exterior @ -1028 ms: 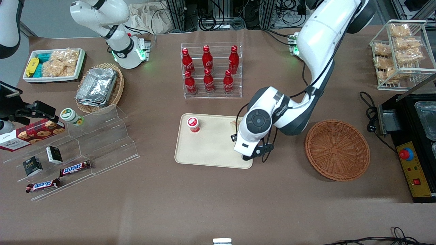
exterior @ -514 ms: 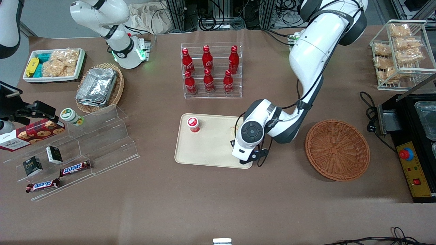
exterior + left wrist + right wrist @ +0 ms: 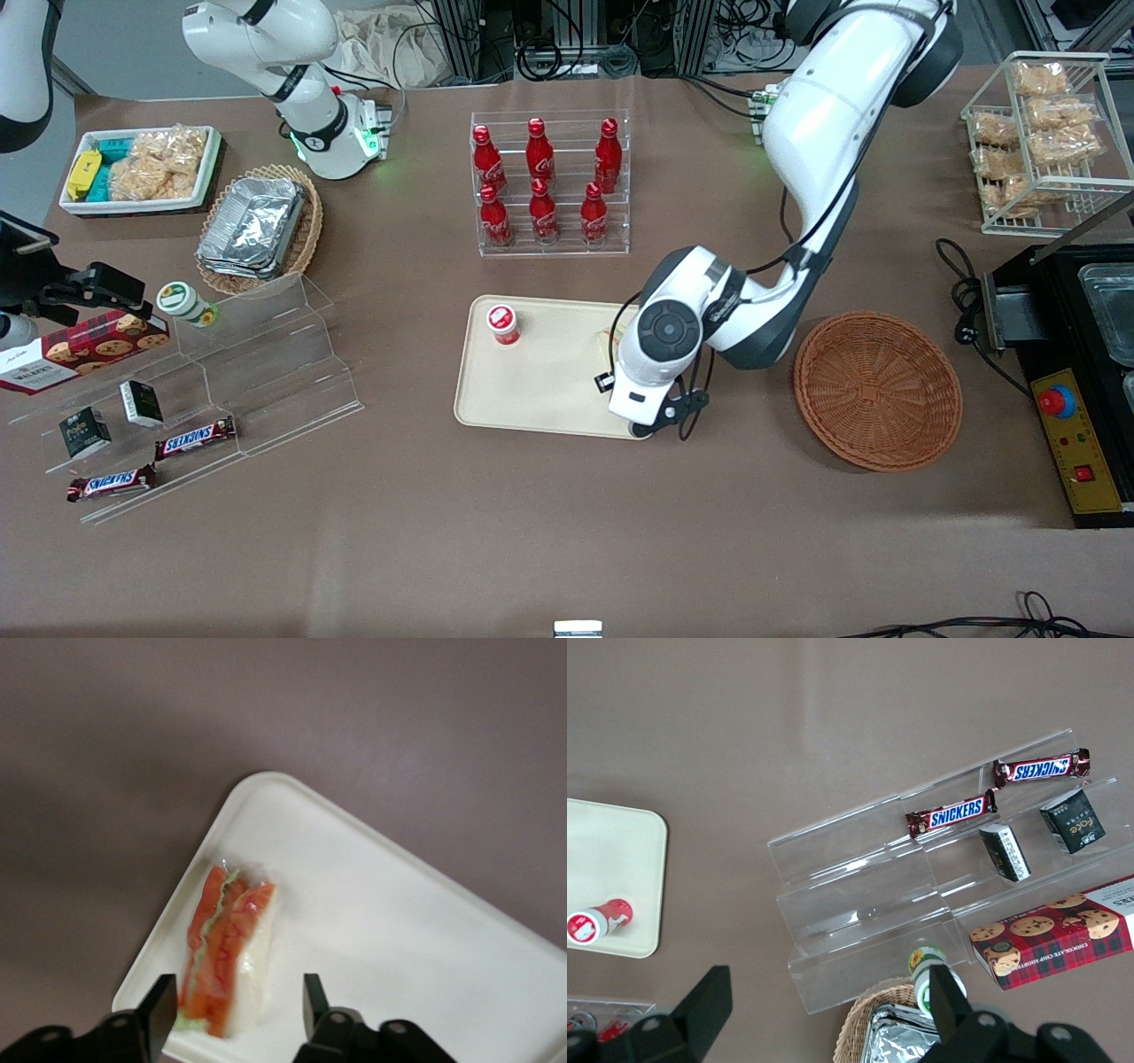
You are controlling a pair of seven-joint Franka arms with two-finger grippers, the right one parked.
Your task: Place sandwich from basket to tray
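Since half a second ago my working arm has sunk and swung a little toward the table's near edge; the wrist sits lower over the tray's corner than it did.

Largest first: the table [image 3: 549,532], then the arm [image 3: 824,115] reaching down from about 1 o'clock of the tray. The tray [image 3: 540,390] lies mid-table, with the basket [image 3: 877,390] at its 3 o'clock, empty and well apart. The gripper [image 3: 235,1014] hangs above the tray's corner nearest the basket. In the wrist view its jaws stand wide, holding nothing, one finger on each side of the sandwich [image 3: 229,958] but above it.

The sandwich lies on the tray, close to that corner's rim, orange-red cut side up.

I judge the step in hand a release: jaws opening, sandwich let go. The next move calls for a straight rise, jaws kept wide so neither finger catches the wrap, then a withdrawal from the tray.

From the front the wrist covers nearly all of the sandwich; only a pale sliver [image 3: 609,335] peeks out at its 10 o'clock. The wrist view cuts off the fingers' bases, and the basket is out of it.
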